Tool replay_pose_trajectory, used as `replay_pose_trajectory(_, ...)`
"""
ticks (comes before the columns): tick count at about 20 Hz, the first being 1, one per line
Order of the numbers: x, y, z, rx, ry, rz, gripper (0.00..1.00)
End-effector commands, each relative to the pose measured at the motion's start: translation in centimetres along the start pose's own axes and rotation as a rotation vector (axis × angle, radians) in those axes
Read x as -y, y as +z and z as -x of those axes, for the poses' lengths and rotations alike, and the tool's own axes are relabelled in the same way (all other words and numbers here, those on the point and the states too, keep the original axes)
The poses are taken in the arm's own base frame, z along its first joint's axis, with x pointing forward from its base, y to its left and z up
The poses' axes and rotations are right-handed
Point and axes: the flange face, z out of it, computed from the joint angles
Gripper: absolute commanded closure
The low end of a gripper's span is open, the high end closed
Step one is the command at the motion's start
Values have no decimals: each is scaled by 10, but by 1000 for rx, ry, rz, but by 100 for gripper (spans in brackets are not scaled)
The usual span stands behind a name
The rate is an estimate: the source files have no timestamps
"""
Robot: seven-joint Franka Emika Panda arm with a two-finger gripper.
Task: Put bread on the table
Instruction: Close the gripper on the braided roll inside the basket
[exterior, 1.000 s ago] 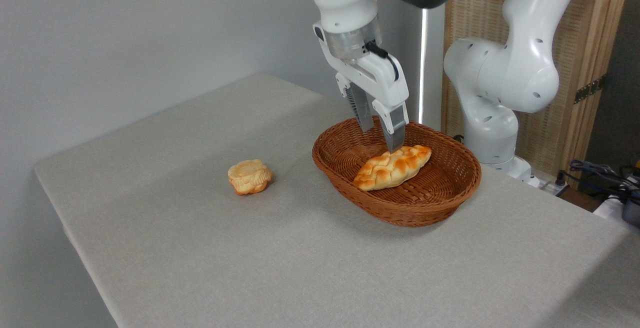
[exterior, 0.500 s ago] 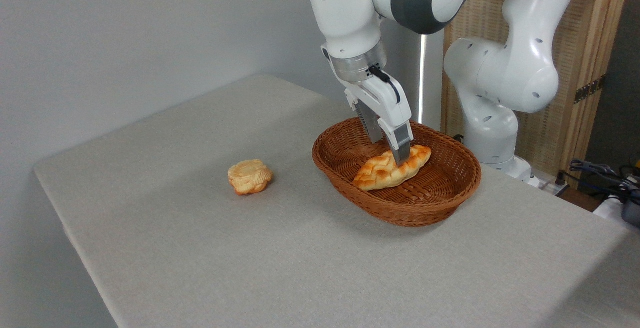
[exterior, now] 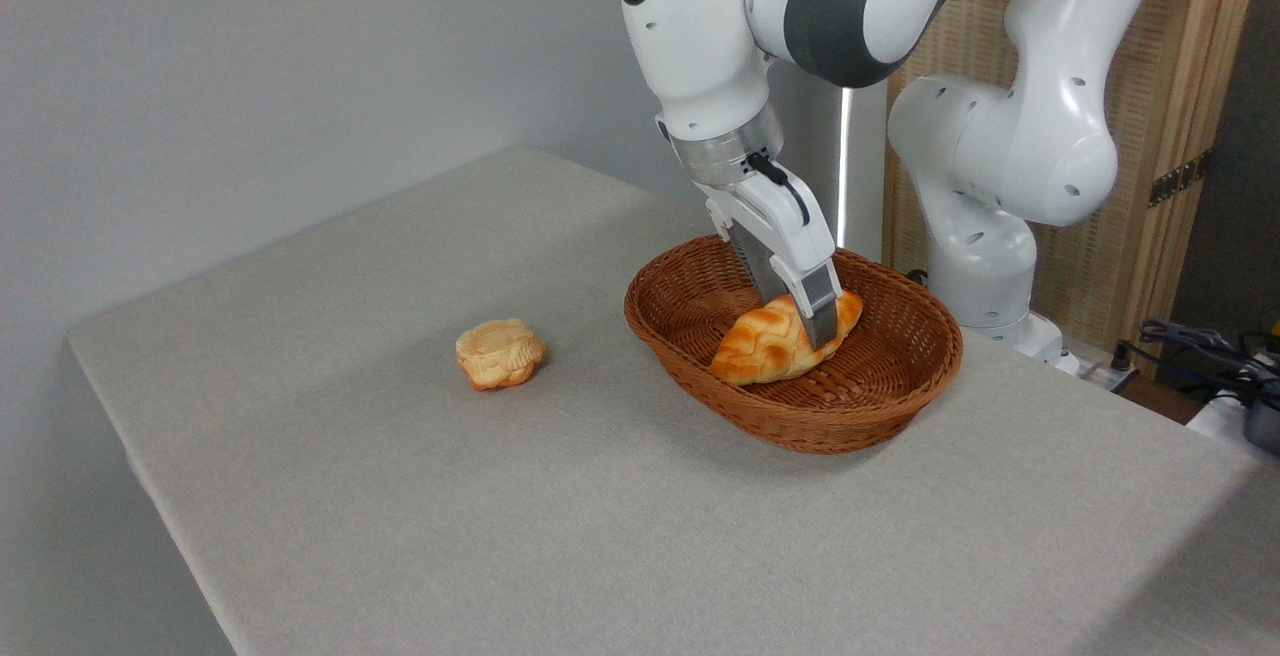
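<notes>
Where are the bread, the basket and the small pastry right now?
bread (exterior: 762, 341), fixed camera, on its braided top left of the hand.
basket (exterior: 830, 430), fixed camera, on its near outer wall.
small pastry (exterior: 498, 351), fixed camera, on its top, on the cloth.

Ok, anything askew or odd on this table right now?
Only the bread: it sits tilted in the basket, one side tipped up under the end effector. The small pastry lies flat on the table.
</notes>
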Motion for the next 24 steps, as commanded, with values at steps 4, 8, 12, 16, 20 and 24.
replay_pose_trajectory(4, 0, 7, 2, 5, 18, -8, 0)
replay_pose_trajectory(8, 0, 3, 2, -1, 18, -15, 0)
replay_pose_trajectory(12, -1, 2, 3, 22, 28, -37, 0)
replay_pose_trajectory(16, -1, 2, 3, 33, 30, -44, 0)
replay_pose_trajectory(20, -1, 2, 3, 33, 30, -44, 0)
replay_pose_trajectory(24, 0, 5, 3, 37, 29, -38, 0)
